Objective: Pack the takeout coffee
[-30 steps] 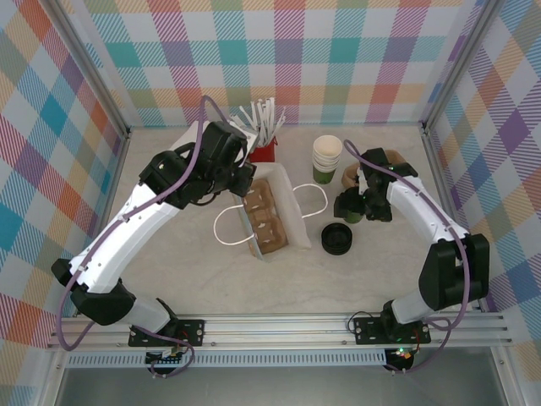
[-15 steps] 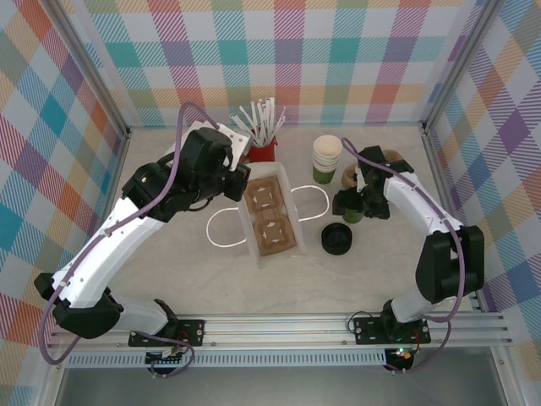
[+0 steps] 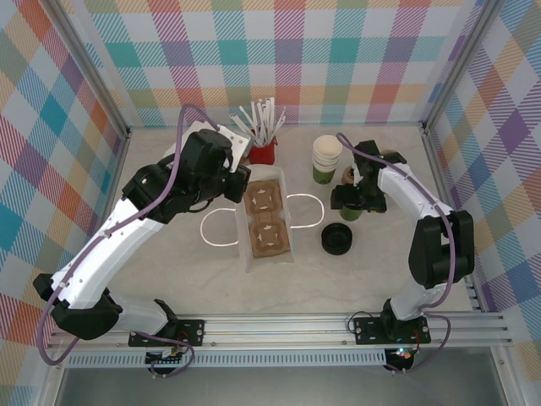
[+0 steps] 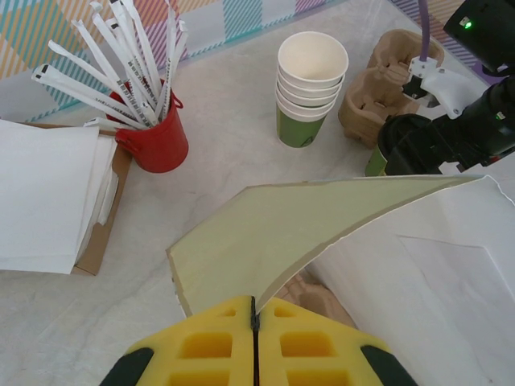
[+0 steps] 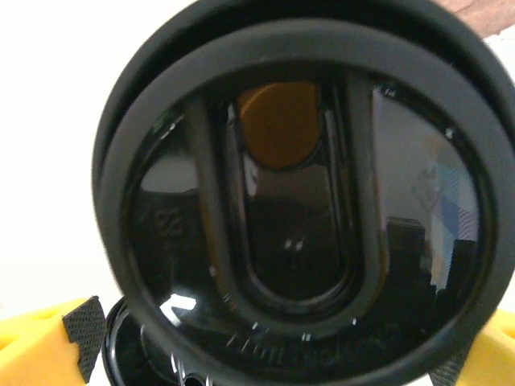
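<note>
The lidded coffee cup (image 4: 376, 162) stands upright on the worktop (image 3: 254, 292) between the wide-spread fingers of the right gripper (image 3: 350, 201), just right of the paper bag (image 4: 314, 221), whose edge the left gripper (image 4: 253, 310) pinches open.

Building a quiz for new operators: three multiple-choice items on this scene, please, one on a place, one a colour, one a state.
1. The red pot versus the paper bag? A inside; B beyond, toward the back wall; C nearer the arms.
2. The stacked cups, outer colour? A green; B blue; C black.
3. The left gripper is: A open; B shut on a cup; C shut on the bag's edge.
B, it sits past the bag's far end; A, green walls show; C, it pinches the flap.
</note>
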Controlling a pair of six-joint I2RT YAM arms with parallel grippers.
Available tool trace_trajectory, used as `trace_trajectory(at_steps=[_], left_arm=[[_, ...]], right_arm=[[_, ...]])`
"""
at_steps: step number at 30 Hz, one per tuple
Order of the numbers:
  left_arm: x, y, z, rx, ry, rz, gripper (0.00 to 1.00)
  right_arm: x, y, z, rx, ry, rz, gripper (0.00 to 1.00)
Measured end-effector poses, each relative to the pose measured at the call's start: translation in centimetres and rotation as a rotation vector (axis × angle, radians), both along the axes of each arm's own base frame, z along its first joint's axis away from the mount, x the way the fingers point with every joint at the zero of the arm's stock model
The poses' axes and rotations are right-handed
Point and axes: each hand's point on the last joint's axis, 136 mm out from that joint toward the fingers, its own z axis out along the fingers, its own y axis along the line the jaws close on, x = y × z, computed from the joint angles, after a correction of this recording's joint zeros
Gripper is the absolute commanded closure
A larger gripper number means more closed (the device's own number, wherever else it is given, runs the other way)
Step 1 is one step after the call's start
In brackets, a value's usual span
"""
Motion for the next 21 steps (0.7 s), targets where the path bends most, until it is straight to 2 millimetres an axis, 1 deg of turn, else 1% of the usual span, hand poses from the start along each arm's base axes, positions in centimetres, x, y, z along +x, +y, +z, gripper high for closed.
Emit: trace_trajectory(at_steps=[3, 7, 18, 21], left_arm=[[0.0, 0.0, 0.0, 0.0, 0.0, 0.0, 0.92], [0.1, -0.1, -0.2, -0.002, 0.008, 0.006, 0.92], [0.9, -0.9, -2.7, -0.027, 0.119, 0.094, 0.92], [1.0, -1.0, -2.8, -0.048, 0.142, 0.122, 0.92]], right_arm=[[0.3, -0.2, -0.3, -0.016, 0.005, 0.005, 0.0], [1.7, 0.0, -0.2, -0.023, -0.006, 0.01, 0.0], [3.8, -0.2, -1.0, -0.041, 0.002, 0.006, 0.0], [4.1, -0.2, -1.1, -0.043, 0.004, 0.01, 0.0]])
